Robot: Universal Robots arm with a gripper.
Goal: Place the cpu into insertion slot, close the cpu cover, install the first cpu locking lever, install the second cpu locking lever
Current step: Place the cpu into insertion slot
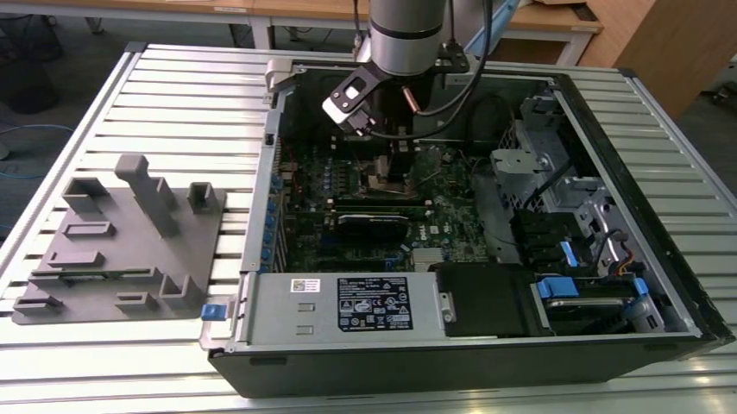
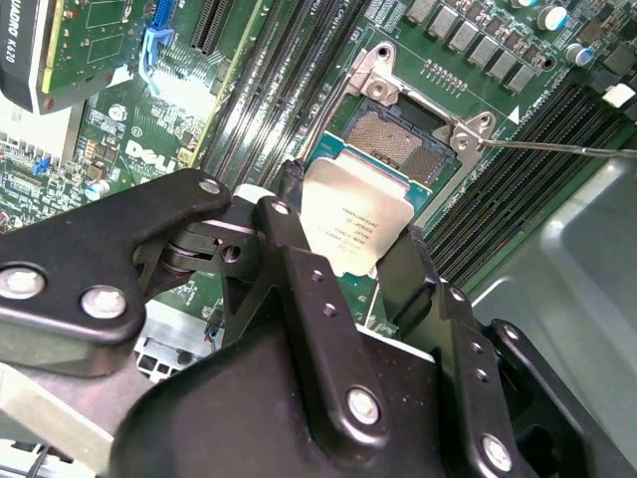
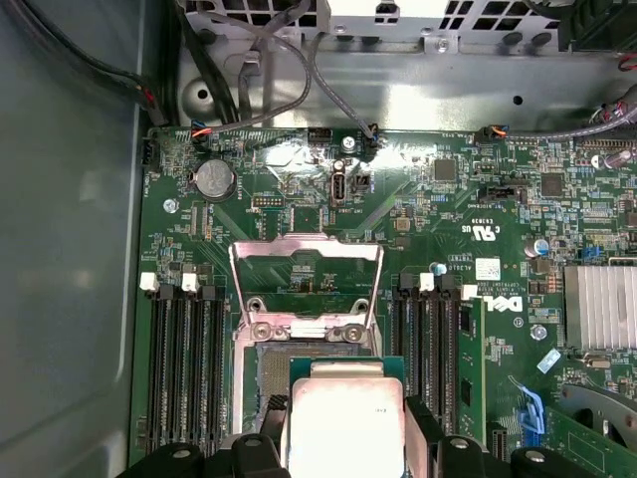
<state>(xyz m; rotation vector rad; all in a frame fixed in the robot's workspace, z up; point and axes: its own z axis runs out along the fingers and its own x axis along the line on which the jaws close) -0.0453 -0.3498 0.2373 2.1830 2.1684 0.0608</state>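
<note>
My gripper (image 2: 348, 237) is shut on the cpu (image 2: 350, 214), a flat silvery square clamped by its two side edges between the black fingers (image 2: 289, 234). In both wrist views the cpu (image 3: 343, 418) hangs tilted just above the insertion slot (image 2: 398, 139), overlapping its near edge; the slot's golden-tan contact field lies bare. The cpu cover (image 3: 305, 261) stands swung up and open on the slot's far side. A thin locking lever (image 2: 557, 149) sticks out to one side, unlatched. In the exterior view the arm (image 1: 403, 34) reaches down into the open computer case over the slot (image 1: 386, 177).
Long black memory slots (image 3: 184, 368) flank the socket on both sides. A graphics card (image 1: 368, 226) and a power supply (image 1: 345, 302) lie toward the case front. The grey case wall (image 3: 70, 249) is close by. A grey fixture block (image 1: 121, 241) sits on the slatted table.
</note>
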